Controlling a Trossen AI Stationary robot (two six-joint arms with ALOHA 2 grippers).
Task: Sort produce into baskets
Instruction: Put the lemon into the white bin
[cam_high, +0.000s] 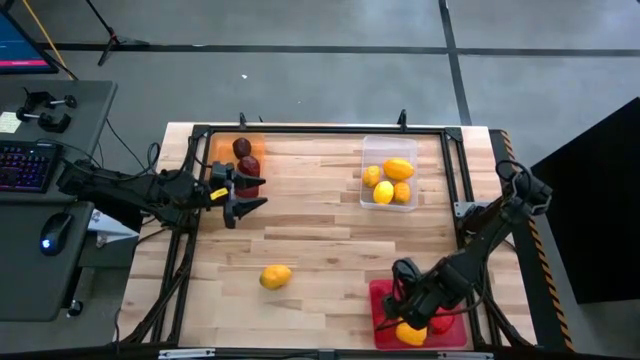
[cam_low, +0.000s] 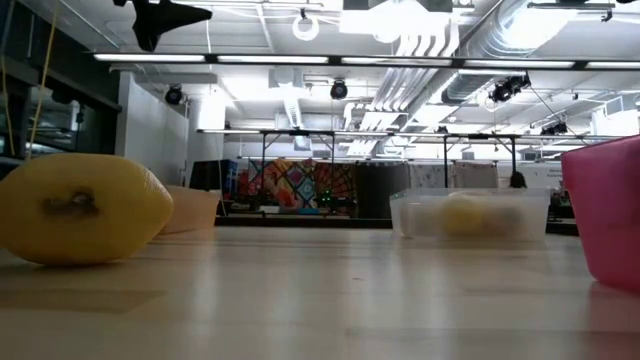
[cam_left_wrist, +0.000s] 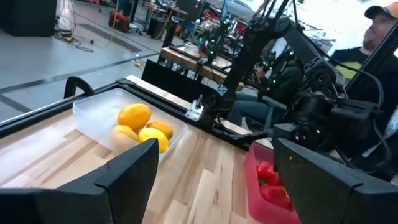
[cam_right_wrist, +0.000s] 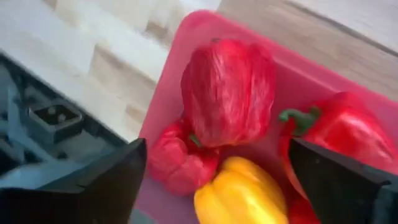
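My right end effector (cam_high: 412, 322) hangs low over the pink basket (cam_high: 382, 300) at the counter's near right corner, fingers spread wide with nothing between them. Through its wrist camera I see red peppers (cam_right_wrist: 229, 90) lying against one another in that basket, with a yellow pepper (cam_right_wrist: 239, 191) beside them; from above, the arm covers most of this load.

My left end effector (cam_high: 240, 203) sits at the counter's left side, fingers parted and empty, just beside the orange basket (cam_high: 222, 148) in the far left corner. That basket holds dark maroon fruit (cam_high: 243, 148); I count two or three, partly hidden by the wrist.

The clear basket (cam_high: 408, 203) stands toward the far right, holding four yellow and orange citrus fruits (cam_high: 398, 169) packed together.

One yellow lemon (cam_high: 275, 276) lies alone on the bare counter (cam_high: 320, 230), near the front edge, left of centre and well apart from every basket. In the low view it fills the left foreground.

The middle of the counter between the three baskets is open wood. A dark frame rail (cam_high: 320, 130) runs along the far edge and down both sides. A desk with a keyboard (cam_high: 22, 165) and mouse (cam_high: 52, 236) stands left of the counter.
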